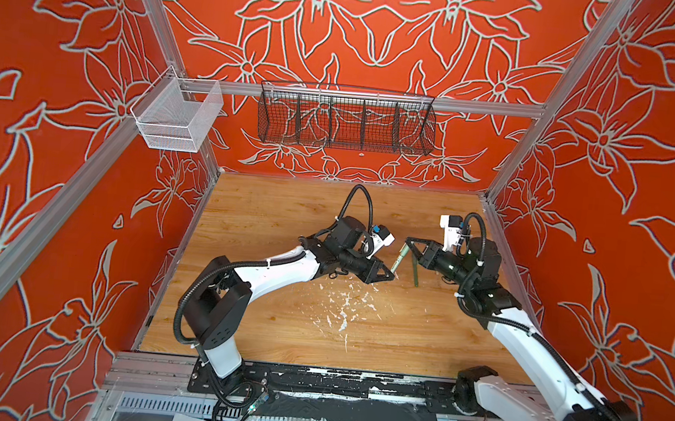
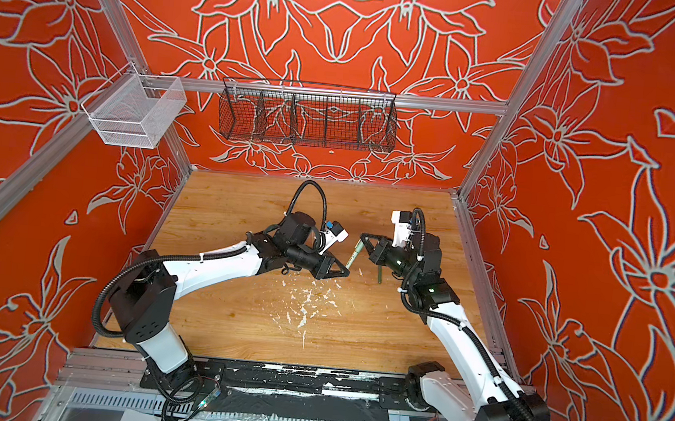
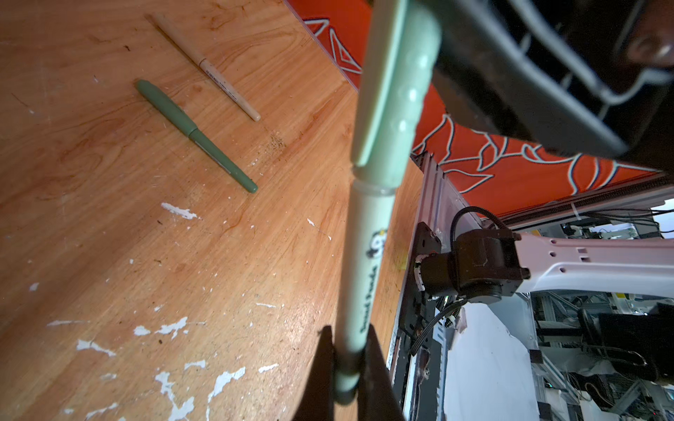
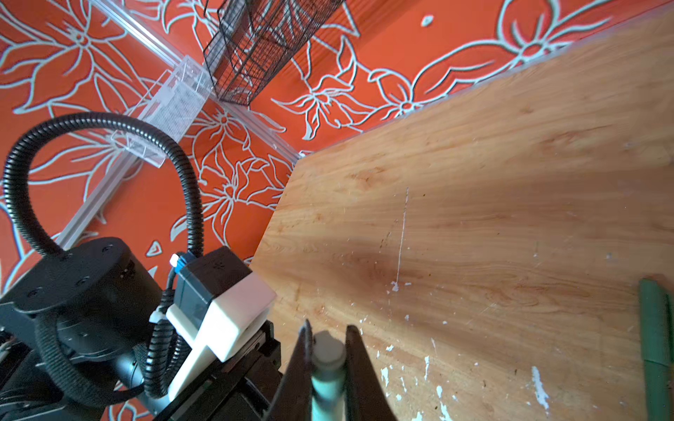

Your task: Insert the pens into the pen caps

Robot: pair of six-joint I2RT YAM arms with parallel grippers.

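Clearly both grippers are clamped on one pen, held in the air between them. The left gripper (image 3: 349, 364) is pinched onto the bottom end of the pale green pen (image 3: 368, 255), its two dark fingers pressed against either side of the barrel. The right gripper (image 4: 328, 330) is closed around the far end of the cap (image 4: 328, 351), so each arm holds one half of the same piece. That split grip makes sense for pushing the two halves together along one line. In the left wrist view the cap's rim sits over the barrel with only a thin seam showing, so I judge the cap to be on or almost fully on. In both top views the pen (image 1: 399, 258) slants between the two gripper tips, above the wooden table (image 1: 284, 223) and not touching it.

Further out, the dark green pen (image 3: 197, 135) lies flat on the table near the right arm, and the tan pen (image 3: 208, 65) lies just beside it, nearly parallel. Both appear to be capped already, which would make the held pen the last one. White paint flecks (image 1: 344, 308) are scattered in front of the grippers. A black wire basket (image 1: 345, 120) hangs on the back rail and a white mesh bin (image 1: 177, 114) on the left side wall. Nothing stands between the grippers, and the lying pens are clear of the held one.
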